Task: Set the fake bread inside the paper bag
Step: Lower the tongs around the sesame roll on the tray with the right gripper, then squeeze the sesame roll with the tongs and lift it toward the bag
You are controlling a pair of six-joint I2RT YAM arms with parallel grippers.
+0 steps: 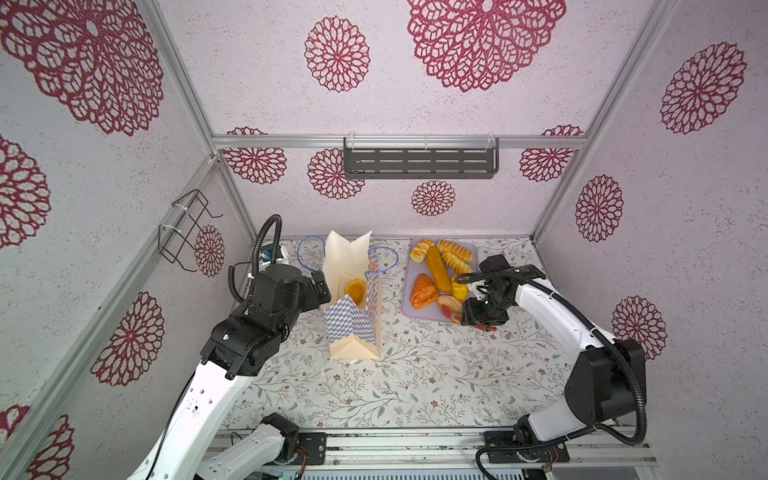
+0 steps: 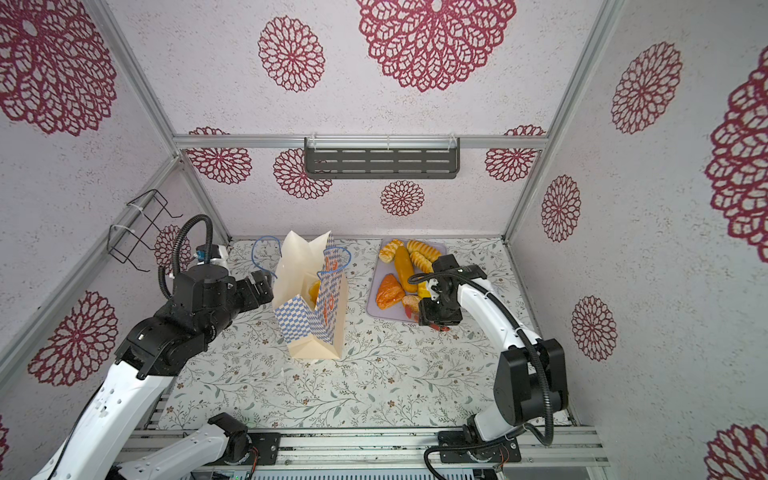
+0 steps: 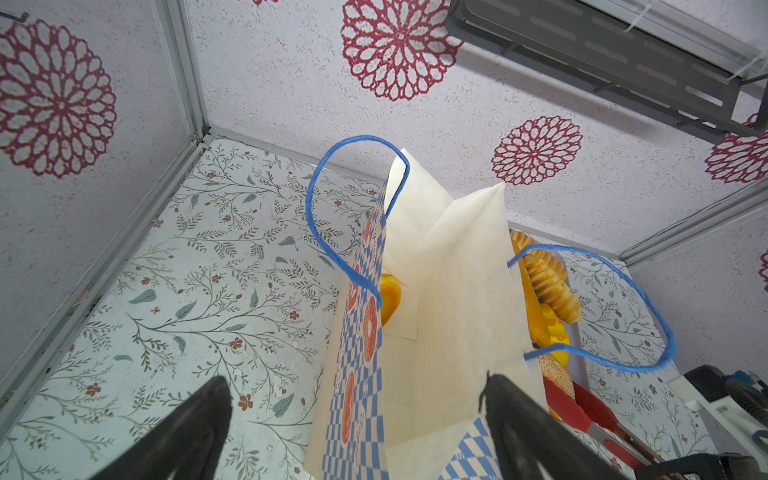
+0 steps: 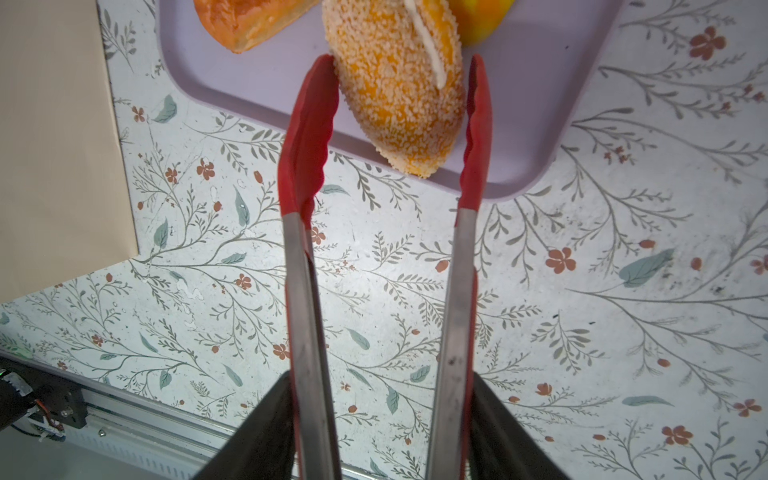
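Seen from above, mid-frame, the bag (image 1: 353, 328) stands open on the floral worktop (image 1: 415, 386) with one bun (image 1: 356, 289) inside. The left claw (image 1: 322, 286) gapes wide at its left side. To its right, bread (image 1: 438, 268) fills a lilac tray (image 1: 411, 313). The right claw (image 4: 380, 386) grips tongs (image 4: 307, 137) straddling a crumbed roll (image 4: 399, 83).

Pale walls (image 1: 249, 83) bear crimson medallions (image 1: 337, 54) — a dark slotted shelf (image 1: 420, 163) hangs behind — above a leaf-printed tabletop (image 1: 415, 386).

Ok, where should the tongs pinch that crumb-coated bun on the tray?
Across its narrow width, a red tip on each long side, coming end-on from the tray's rim: the crumb-coated bun lies lengthwise toward the tongs, which straddle it.
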